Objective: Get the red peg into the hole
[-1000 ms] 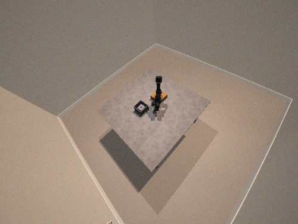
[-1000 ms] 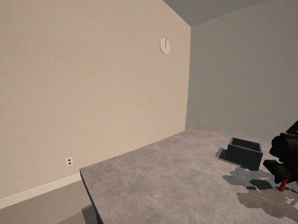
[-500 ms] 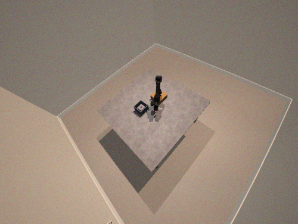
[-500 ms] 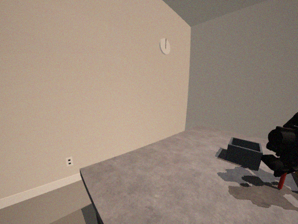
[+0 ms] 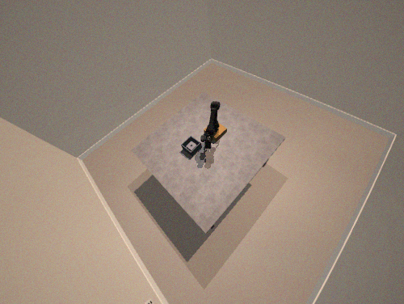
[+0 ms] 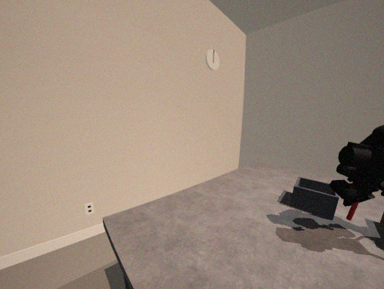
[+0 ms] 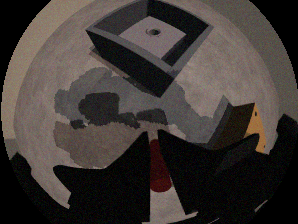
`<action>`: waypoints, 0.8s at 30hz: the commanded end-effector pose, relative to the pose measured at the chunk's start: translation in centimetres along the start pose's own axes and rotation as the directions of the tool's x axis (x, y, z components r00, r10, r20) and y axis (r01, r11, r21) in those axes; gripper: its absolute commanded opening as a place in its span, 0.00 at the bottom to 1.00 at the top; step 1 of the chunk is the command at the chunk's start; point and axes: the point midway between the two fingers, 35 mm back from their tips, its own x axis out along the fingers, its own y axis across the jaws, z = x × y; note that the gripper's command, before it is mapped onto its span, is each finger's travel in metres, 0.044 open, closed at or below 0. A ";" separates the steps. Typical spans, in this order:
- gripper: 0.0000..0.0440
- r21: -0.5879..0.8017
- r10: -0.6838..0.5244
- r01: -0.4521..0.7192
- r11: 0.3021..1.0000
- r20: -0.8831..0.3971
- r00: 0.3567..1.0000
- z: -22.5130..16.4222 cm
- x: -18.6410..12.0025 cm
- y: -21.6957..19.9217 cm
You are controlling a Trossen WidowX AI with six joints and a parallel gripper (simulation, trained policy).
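The red peg is between the fingers of my gripper, which is shut on it. Its lower end sticks out below the fingers, a little tilted, and looks to be off the table; its upper part is hidden by the fingers in the exterior view. The open dark box stands beside the gripper, ahead of the fingertips in the wrist view. At its bottom lies a pale plate with a round hole. The peg is outside the box.
An orange block with a dark side stands near the arm's base, at the right in the wrist view. The grey table bears shadows of the arm and box. The table's edge shows at the left in the exterior view.
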 end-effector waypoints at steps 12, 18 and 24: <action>0.00 0.030 -0.016 0.014 0.999 0.055 0.998 6.7 -2.4 0.2; 0.00 0.063 -0.030 0.027 0.998 0.046 0.998 9.4 -2.2 -0.5; 0.00 0.103 -0.037 0.033 0.994 0.040 0.999 12.0 -1.5 -1.2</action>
